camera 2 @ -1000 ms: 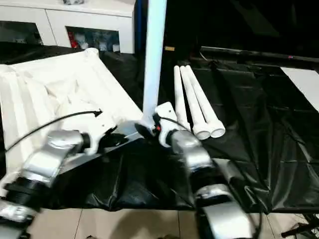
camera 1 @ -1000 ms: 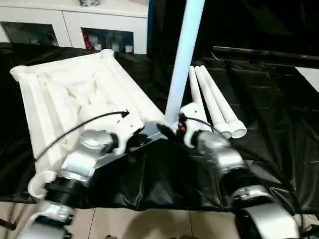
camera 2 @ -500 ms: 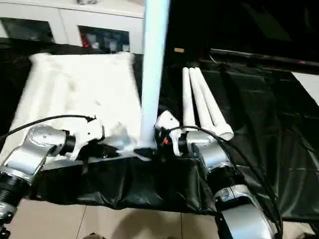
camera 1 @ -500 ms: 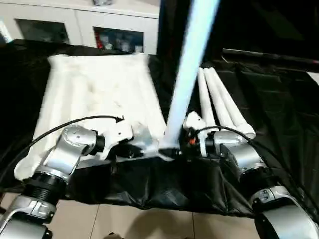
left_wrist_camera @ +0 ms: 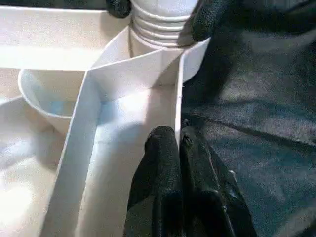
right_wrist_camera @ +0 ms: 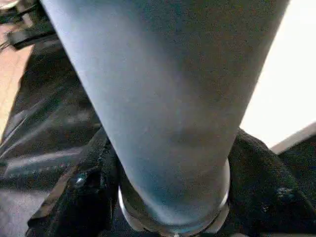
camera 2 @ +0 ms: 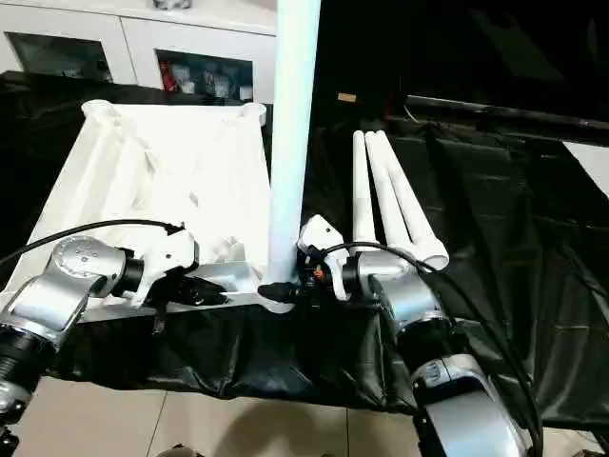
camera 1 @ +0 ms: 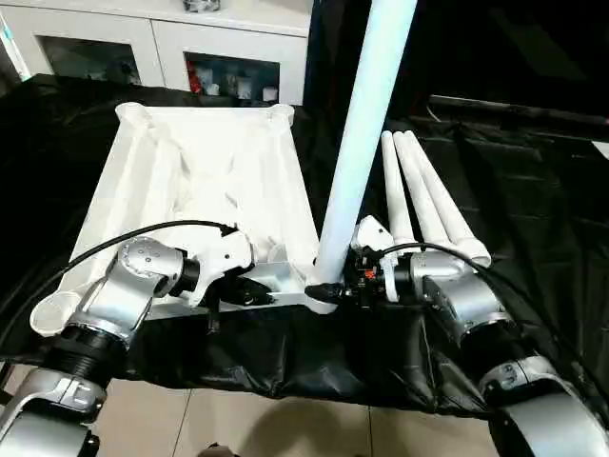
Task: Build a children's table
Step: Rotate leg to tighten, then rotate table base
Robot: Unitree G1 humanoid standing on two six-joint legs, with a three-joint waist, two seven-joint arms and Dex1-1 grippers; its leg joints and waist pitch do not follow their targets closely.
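The children's table top point(camera 1: 190, 171) lies underside up on the black-covered work table. One white leg point(camera 1: 366, 124) stands upright in its near right corner socket. My right gripper point(camera 1: 333, 290) is shut on that leg's base, its black fingers point(right_wrist_camera: 84, 192) hugging both sides of the tube. My left gripper point(left_wrist_camera: 178, 140) is shut on the thin rim wall point(left_wrist_camera: 177, 94) of the top, just left of that corner. The leg's ribbed end point(left_wrist_camera: 158, 19) sits in the socket between the right fingertips. Three more legs point(camera 1: 423, 195) lie side by side to the right.
A white cabinet point(camera 1: 219, 48) with glass doors stands behind the work table. The black cover point(camera 1: 533, 190) is wrinkled to the right of the loose legs. Tiled floor point(camera 1: 285, 428) lies below the table's front edge. A black cable point(camera 1: 143, 233) arcs over my left forearm.
The table top has swung round with the upright leg and now lies square to me. My right gripper's fingers have closed in on the leg's base. The head view has shifted too.
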